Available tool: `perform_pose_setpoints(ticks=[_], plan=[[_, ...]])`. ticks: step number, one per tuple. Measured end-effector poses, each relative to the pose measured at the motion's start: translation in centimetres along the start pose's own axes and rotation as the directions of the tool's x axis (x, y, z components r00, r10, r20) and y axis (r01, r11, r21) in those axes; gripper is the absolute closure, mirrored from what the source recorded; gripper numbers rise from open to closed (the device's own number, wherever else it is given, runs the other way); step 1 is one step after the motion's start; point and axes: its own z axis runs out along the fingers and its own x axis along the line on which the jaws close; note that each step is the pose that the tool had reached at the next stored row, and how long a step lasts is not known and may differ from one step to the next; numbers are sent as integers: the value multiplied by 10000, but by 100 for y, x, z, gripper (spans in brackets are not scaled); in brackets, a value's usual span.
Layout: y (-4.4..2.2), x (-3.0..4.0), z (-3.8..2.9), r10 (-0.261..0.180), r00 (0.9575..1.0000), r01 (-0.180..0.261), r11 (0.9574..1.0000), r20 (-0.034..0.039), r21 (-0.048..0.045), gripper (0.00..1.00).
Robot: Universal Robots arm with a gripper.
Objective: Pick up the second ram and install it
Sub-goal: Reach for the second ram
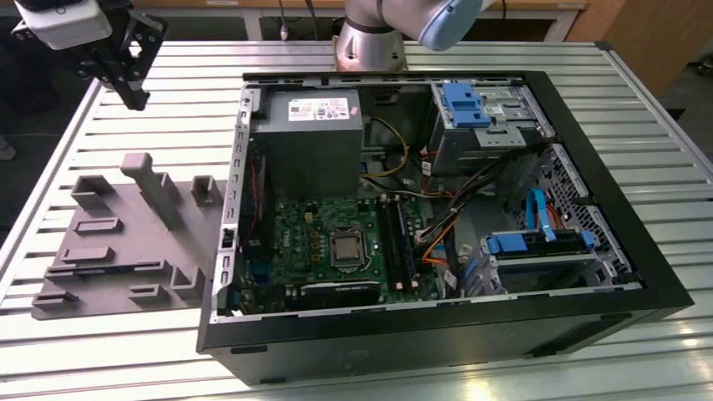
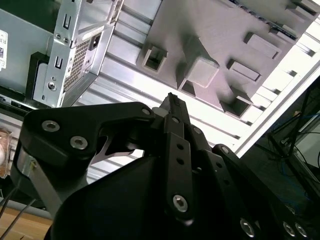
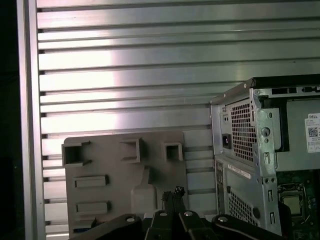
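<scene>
My gripper hangs high over the table's far corner on the exterior view's left, above and behind the grey holder tray. Its black fingers meet at the tips in both wrist views, shut with nothing between them. The tray lies below the fingertips, showing bare blocks and pockets. The second ram sits in the tray's long slot. Long black memory slots run beside the processor socket on the green motherboard; I cannot tell what sits in them.
An open black computer case lies on its side on the slatted aluminium table, to the tray's right in the exterior view. Inside are a grey power supply, blue drive brackets and loose cables. The arm's base stands behind the case.
</scene>
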Motion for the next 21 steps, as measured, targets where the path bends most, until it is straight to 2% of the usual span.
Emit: perform_pose_setpoints(ticks=[21], plan=[[-34, 296, 21, 0, 10000, 0, 10000, -1, 1, 89]])
